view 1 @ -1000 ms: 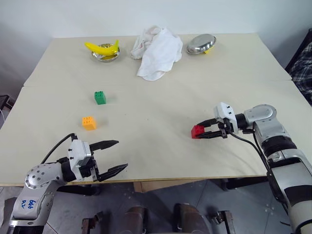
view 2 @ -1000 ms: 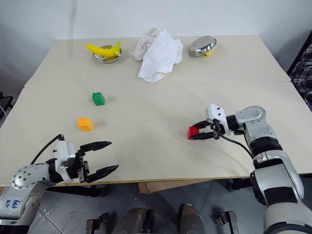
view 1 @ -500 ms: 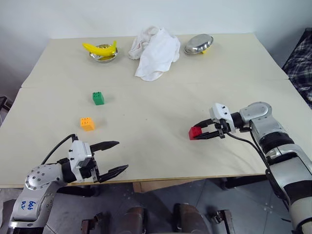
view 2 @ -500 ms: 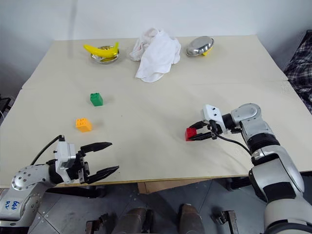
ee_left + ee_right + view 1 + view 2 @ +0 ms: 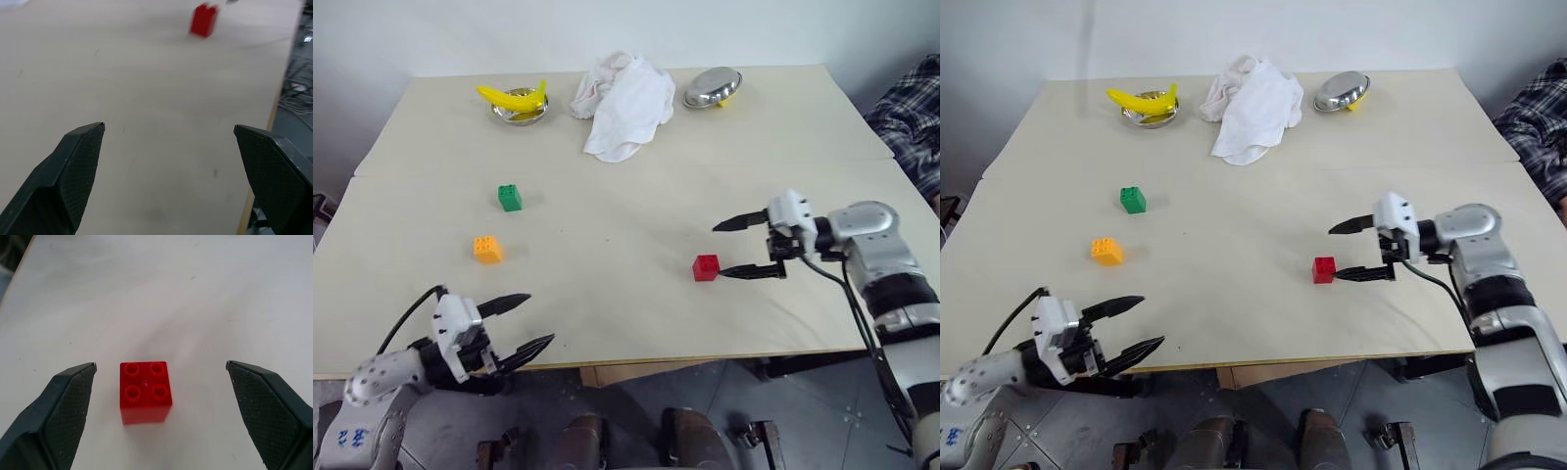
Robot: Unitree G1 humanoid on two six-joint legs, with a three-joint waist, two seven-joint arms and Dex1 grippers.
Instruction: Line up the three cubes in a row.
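Observation:
The red cube [image 5: 706, 267] stands studs-up on the table [image 5: 607, 313] at the right, free of any grip. My right gripper [image 5: 719, 252] hovers just to its right and a little above, open, its fingers spread wider than the cube [image 5: 145, 391]. The green cube [image 5: 510, 197] and the orange cube [image 5: 488, 249] sit apart on the left half, the orange one nearer to me. Over the table's front edge at the left, my left gripper [image 5: 540, 318] is open and holds nothing; the red cube [image 5: 204, 20] lies far ahead of its fingers.
Along the far edge are a banana [image 5: 514, 96] on a small metal bowl [image 5: 521, 114], a crumpled white cloth [image 5: 622, 98] and an upturned metal bowl [image 5: 713, 88]. A person's plaid sleeve [image 5: 911, 117] shows at the right edge.
My right gripper opened and let go of the red cube, then rose and drew back to the right. The left gripper drifted left and lower, toward the table's front edge.

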